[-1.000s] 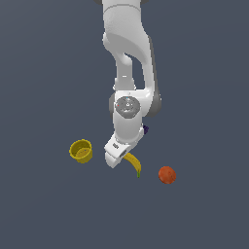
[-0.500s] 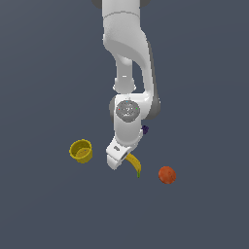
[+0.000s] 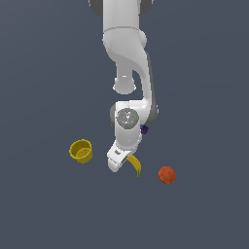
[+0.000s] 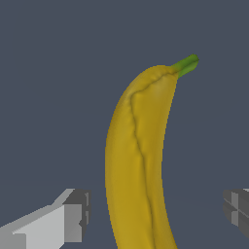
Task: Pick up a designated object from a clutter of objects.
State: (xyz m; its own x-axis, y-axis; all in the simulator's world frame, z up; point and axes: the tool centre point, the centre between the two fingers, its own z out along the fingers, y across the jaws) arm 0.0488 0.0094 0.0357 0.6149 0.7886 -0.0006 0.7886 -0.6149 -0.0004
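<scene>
the banana is seen lying between the spread fingers of the gripper — nothing is grasped yet. a miss could be caused by the off-centre fit: one pad sits just beside the fruit, the other well apart, so the banana may be pushed or rolled on closing. the gap is shown only in the wrist view; the yellow cup and orange-red ball (both clear of the fingers) are shown only in the exterior view.

banana lower end cut off in wrist view; purple cube half-hidden behind arm
</scene>
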